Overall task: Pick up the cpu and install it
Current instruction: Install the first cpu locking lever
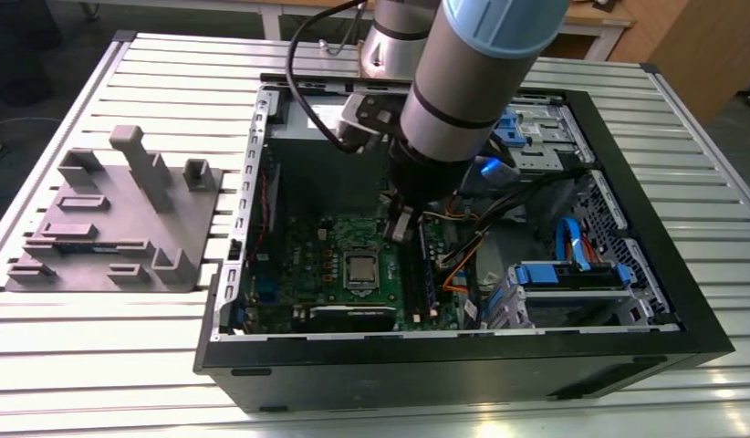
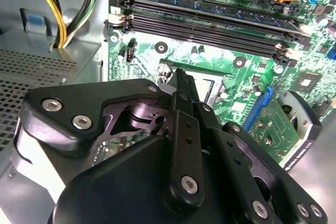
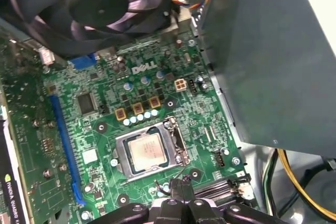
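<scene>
The cpu (image 3: pixel 147 150) is a small silver square lying flat inside the metal socket frame (image 3: pixel 122 157) on the green motherboard (image 3: pixel 100 129); in the exterior view the cpu (image 1: pixel 360 269) sits mid-board inside the open computer case (image 1: pixel 473 360). My gripper (image 3: pixel 178 186) hovers just beside the socket, above the board, near the memory slots. In the second wrist view the gripper (image 2: pixel 181 77) has its two black fingers pressed together, shut, with nothing between them. The arm hides most of the gripper (image 1: pixel 399 230) in the exterior view.
Black memory slots (image 2: pixel 210 22) run beside the socket. A black fan (image 3: pixel 100 3) and a grey metal box (image 3: pixel 273 51) flank the board. Yellow and black cables (image 2: pixel 55 14) hang near the case wall. A grey fixture block (image 1: pixel 113 219) stands on the slatted table (image 1: pixel 95 356).
</scene>
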`<action>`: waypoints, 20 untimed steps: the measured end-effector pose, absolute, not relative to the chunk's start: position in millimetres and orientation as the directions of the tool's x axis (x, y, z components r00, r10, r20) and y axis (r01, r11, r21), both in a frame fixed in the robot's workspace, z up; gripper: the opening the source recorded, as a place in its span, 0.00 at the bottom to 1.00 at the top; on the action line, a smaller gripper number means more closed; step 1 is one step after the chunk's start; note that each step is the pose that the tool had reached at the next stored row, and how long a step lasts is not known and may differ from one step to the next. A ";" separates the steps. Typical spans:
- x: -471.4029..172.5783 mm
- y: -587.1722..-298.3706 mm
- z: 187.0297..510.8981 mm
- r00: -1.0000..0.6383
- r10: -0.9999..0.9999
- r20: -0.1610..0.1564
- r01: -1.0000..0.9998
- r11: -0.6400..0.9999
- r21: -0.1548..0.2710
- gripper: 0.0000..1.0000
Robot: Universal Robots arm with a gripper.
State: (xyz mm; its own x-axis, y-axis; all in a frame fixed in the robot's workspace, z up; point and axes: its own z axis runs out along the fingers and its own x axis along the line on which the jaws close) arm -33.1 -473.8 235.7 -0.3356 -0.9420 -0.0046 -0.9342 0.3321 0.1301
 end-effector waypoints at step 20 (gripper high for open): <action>-33.9 -487.9 233.1 -0.241 -0.970 -0.004 -0.962 0.239 0.130 0.10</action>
State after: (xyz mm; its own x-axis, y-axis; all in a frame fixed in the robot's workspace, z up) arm -33.9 -487.9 233.1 -0.2414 -0.9704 -0.0040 -0.9623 0.2388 0.1299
